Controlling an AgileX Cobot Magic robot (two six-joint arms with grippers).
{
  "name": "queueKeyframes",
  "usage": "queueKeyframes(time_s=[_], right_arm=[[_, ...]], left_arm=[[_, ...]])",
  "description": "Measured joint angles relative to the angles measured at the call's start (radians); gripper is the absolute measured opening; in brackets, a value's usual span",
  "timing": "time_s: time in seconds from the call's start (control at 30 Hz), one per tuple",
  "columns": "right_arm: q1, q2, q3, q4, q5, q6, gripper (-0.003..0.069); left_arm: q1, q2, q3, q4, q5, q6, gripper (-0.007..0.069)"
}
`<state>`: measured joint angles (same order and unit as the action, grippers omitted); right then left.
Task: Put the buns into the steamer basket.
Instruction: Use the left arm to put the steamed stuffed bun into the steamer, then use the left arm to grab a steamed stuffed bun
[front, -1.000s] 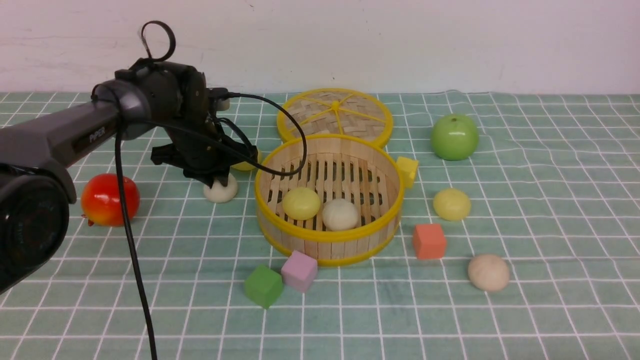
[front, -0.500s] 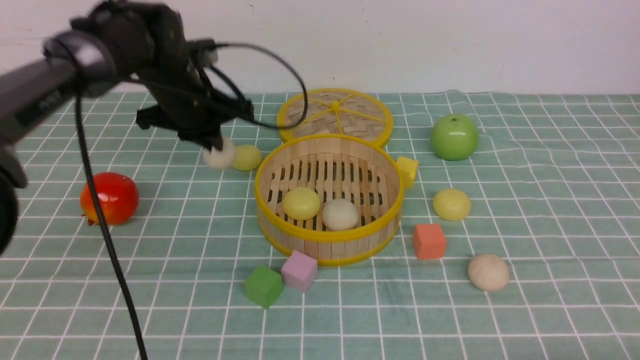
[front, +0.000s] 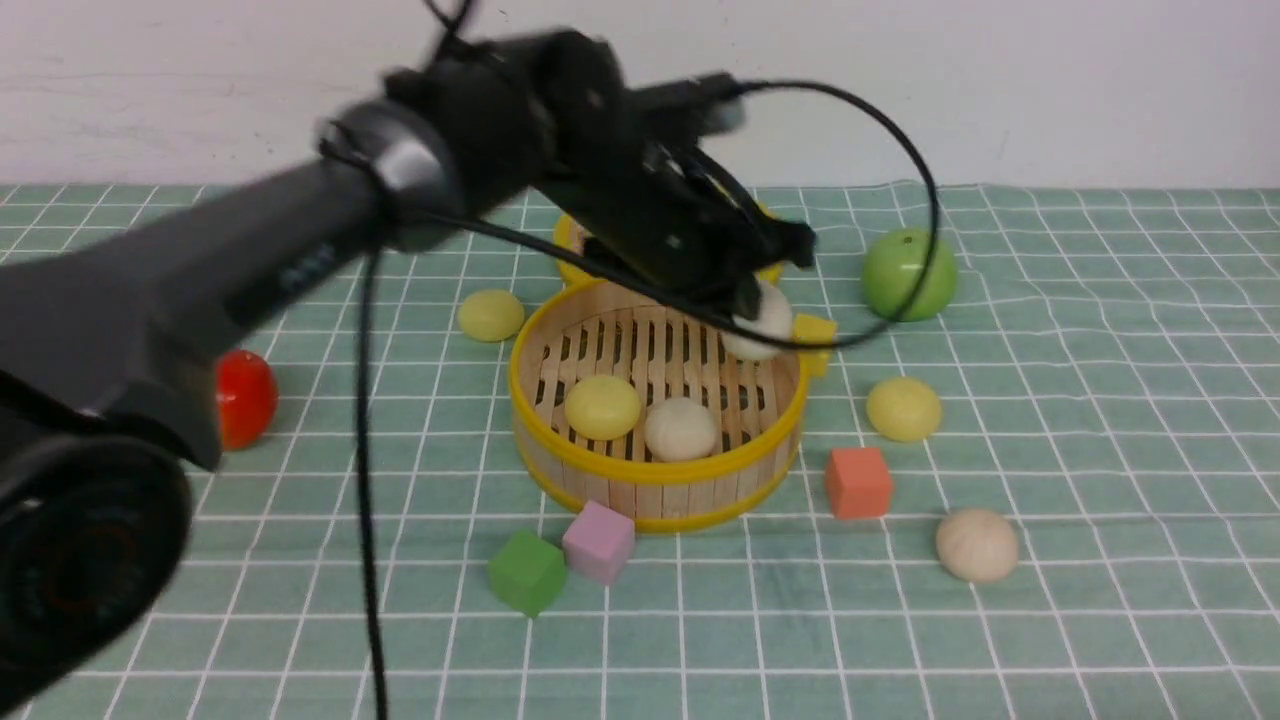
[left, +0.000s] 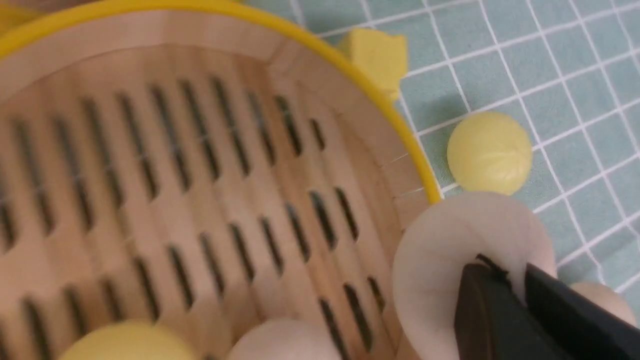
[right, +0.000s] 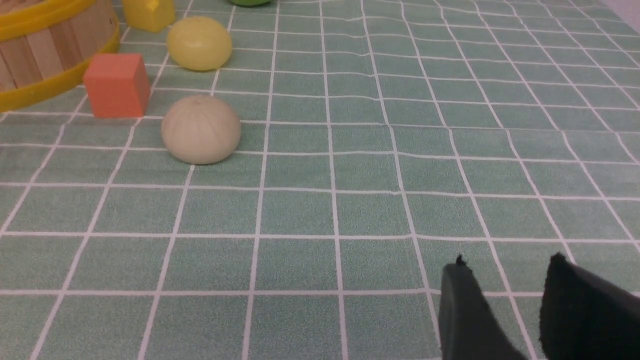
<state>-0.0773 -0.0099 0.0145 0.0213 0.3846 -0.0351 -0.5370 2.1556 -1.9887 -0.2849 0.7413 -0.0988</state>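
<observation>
My left gripper (front: 748, 298) is shut on a beige-white bun (front: 762, 322) and holds it above the far right rim of the steamer basket (front: 650, 472). In the left wrist view the jaws (left: 515, 272) pinch that bun (left: 445, 250) beside the basket wall (left: 325, 100). A yellow bun (front: 602, 406) and a white bun (front: 680, 428) lie in the basket. Outside lie a yellow bun (front: 490, 314) at its left, a yellow bun (front: 903, 408) at its right and a beige bun (front: 977, 544) at front right. My right gripper (right: 507, 267) is open and empty above the cloth.
A green apple (front: 908, 272) stands at back right, a red fruit (front: 245, 398) at left. The flat lid (front: 566, 246) lies behind the basket, mostly hidden by my arm. Cubes lie around the basket: yellow (front: 815, 340), orange (front: 858, 482), purple (front: 598, 541), green (front: 526, 572).
My left gripper has lifted the white bun from the cloth left of the basket and carried it right, over the basket's far right rim.
</observation>
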Motion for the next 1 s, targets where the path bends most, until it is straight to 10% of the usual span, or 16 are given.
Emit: queueKeyframes(time_s=[0.6,1.0], right_arm=[[0.0,0.0,0.0,0.0,0.0,0.0,0.0238],[0.0,0.0,0.0,0.0,0.0,0.0,0.0238]], left_arm=[[-0.018,0.139,0.0,0.092,-0.073,-0.097,0.0058],[0.027,-0.011,-0.118,0.25,0.117,-0.174,0.0458]])
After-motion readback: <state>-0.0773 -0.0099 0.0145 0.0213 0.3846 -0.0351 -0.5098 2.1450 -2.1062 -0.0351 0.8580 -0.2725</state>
